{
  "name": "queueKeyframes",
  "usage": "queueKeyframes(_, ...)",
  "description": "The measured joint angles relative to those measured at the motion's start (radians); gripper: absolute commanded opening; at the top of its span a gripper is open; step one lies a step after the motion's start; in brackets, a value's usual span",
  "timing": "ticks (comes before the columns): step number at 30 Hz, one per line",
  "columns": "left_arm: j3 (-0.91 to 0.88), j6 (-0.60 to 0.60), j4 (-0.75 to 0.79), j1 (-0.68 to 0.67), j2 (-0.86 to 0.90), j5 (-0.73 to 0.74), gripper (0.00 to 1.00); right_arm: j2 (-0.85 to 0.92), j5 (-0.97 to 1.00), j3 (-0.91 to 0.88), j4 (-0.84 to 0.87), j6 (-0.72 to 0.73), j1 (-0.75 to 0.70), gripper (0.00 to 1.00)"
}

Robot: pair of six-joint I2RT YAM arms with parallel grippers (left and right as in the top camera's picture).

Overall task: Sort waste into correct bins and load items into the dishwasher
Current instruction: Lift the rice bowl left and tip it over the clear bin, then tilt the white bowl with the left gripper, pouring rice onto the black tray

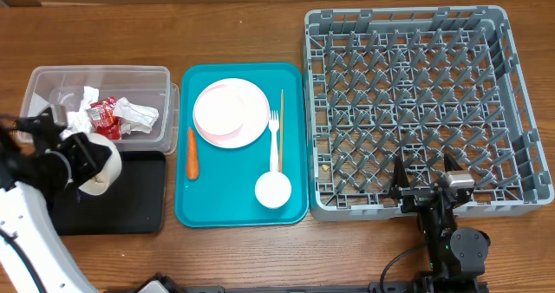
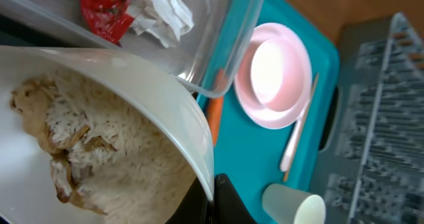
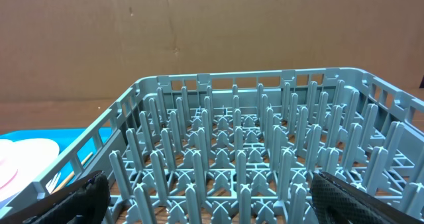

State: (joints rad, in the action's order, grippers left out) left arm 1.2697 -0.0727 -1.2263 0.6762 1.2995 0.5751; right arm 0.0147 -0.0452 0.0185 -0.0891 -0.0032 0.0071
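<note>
Clenched on the rim of a small white bowl [image 1: 100, 165], the jaws of the left gripper [image 1: 84, 161] hold it up over the middle of the far edge of the shallow black rectangular tray [image 1: 139, 202], just beside the clear plastic rectangular tub [image 1: 39, 78]. From the left wrist view I can see pale crumbly food scraps [image 2: 86, 144] heaped inside the bowl, which looks tipped. None seem to have spilled out yet.

The right gripper [image 1: 425, 179] hangs at the near edge of the large square grey plastic dish rack [image 1: 512, 94], jaws spread wide and gripping nothing. The rack holds nothing that I can make out.

The tub already contains crumpled white paper napkins [image 1: 134, 115] and a small red snack wrapper [image 1: 106, 115]. On the flat teal tray [image 1: 225, 185] lie an orange carrot [image 1: 192, 153], a round pale pink plate [image 1: 231, 112], a white plastic fork [image 1: 274, 141], a thin wooden stick [image 1: 282, 111] and a white cup [image 1: 272, 190].

To my eye the step in hand is emptying the scraps, and the black tray looks like the bin meant for them. The next move calls for tipping the bowl further, mouth down over the middle of the black tray, so the clumped food slides out and lands inside rather than on the table or over the tub's rim. The grip has to stay firm through the turn. After that the emptied bowl would have to go across to the rack, well apart from here. The carrot and every dish on the teal tray are yet to be dealt with, so the task looks less than half done.
</note>
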Motion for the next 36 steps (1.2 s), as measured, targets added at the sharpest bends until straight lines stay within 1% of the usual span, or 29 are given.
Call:
queueKeyframes(2,-0.028,-0.03,0.007,0.062,0.0,0.083,0.04,0.0,0.0,0.0,0.0,0.0,0.0,1.0)
queueKeyframes(5,-0.076,-0.059,0.021,0.123,-0.001,0.153,0.04,0.0,0.0,0.0,0.0,0.0,0.0,1.0)
queueKeyframes(12,-0.244,-0.103,0.142,0.225,-0.002,0.271,0.04,0.0,0.0,0.0,0.0,0.0,0.0,1.0)
queueKeyframes(17,-0.34,-0.114,0.226,0.288,-0.002,0.322,0.04,0.0,0.0,0.0,0.0,0.0,0.0,1.0)
queueKeyframes(23,-0.403,-0.116,0.27,0.347,-0.002,0.376,0.04,0.0,0.0,0.0,0.001,0.0,0.0,1.0)
queueKeyframes(32,-0.411,-0.115,0.274,0.349,-0.002,0.351,0.04,0.0,0.0,0.0,0.001,-0.001,0.0,1.0)
queueKeyframes(36,-0.411,-0.132,0.271,0.35,-0.002,0.384,0.04,0.0,0.0,0.0,0.0,0.0,0.0,1.0)
